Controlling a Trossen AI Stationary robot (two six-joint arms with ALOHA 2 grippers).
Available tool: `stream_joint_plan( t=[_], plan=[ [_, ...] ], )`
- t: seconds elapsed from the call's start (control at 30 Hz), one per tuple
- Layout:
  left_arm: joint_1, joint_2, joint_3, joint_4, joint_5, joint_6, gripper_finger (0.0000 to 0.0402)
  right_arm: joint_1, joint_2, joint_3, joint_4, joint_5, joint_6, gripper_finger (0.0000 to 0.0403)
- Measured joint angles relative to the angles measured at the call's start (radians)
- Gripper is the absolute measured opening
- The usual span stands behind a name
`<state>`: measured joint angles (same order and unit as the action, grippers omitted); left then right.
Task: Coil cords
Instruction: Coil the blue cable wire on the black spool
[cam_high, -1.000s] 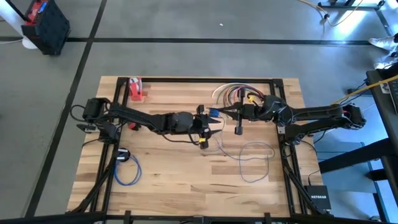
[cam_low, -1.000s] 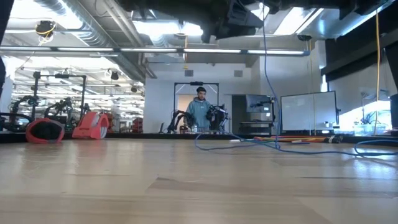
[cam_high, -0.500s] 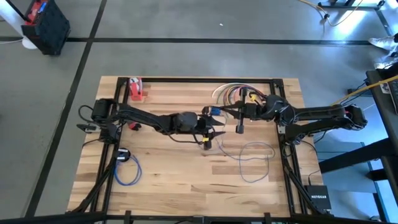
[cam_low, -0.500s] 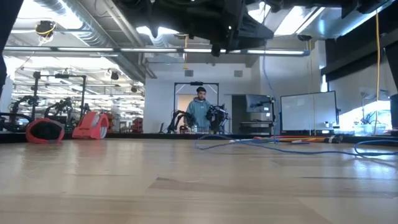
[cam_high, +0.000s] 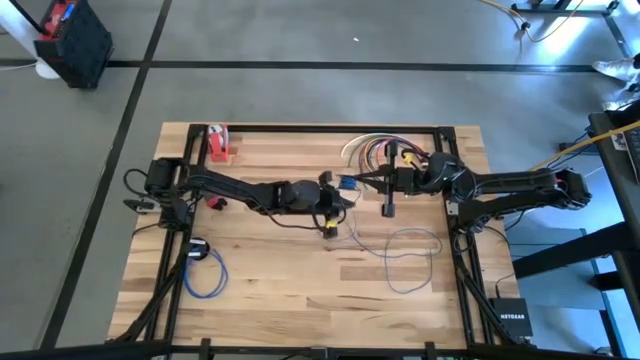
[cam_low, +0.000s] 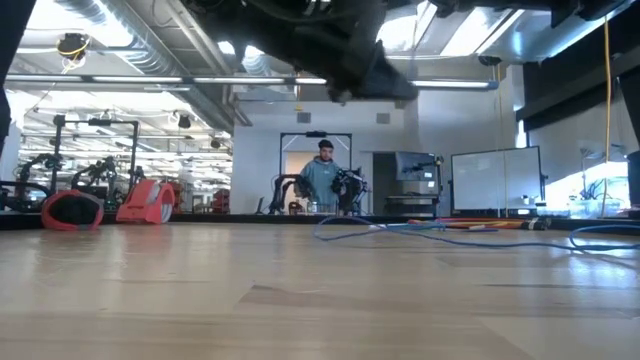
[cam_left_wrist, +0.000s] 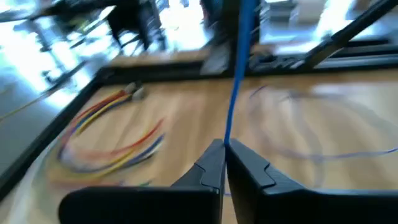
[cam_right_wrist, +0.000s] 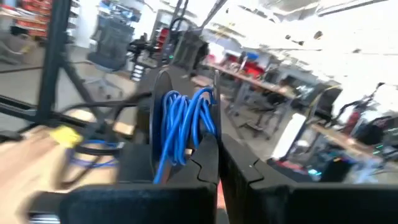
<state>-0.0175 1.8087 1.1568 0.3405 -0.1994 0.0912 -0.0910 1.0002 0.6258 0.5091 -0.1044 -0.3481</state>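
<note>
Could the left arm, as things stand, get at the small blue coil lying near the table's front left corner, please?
Probably not right away. The left gripper is shut on the blue cord at mid-table. The small blue coil lies in the open beside that arm's base, nothing covering it, so it would need to let go first.

blue cord (cam_left_wrist: 239, 68); red, yellow, blue cords (cam_left_wrist: 112, 140); pale wood table (cam_high: 280, 270)

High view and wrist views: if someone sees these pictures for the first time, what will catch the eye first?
The two arms meet above the middle of the table: the right gripper is shut on a bundle of blue cord loops, and the left gripper pinches a taut blue cord strand. A loose blue loop lies on the wood near the right arm, and a fan of coloured cords lies at the far edge.
</note>
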Motion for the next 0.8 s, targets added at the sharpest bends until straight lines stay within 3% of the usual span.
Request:
stream_joint_plan(
  t=[0.2, 0.5, 0.8],
  plan=[
    [0.004, -0.109, 0.000, -0.237, -0.166, -0.035, 0.0005, 0.000, -0.043, 0.000, -0.071, -0.068, 0.030, 0.0005],
    [-0.001, -0.318, 0.000, -0.544, -0.179, -0.171, 0.0003, 0.000, -0.078, 0.000, -0.210, -0.063, -0.042, 0.0005],
    [-0.009, -0.382, 0.000, -0.572, -0.167, -0.266, 0.0003, -0.001, 0.017, 0.000, -0.306, 0.184, -0.176, 0.0005]
  ],
)
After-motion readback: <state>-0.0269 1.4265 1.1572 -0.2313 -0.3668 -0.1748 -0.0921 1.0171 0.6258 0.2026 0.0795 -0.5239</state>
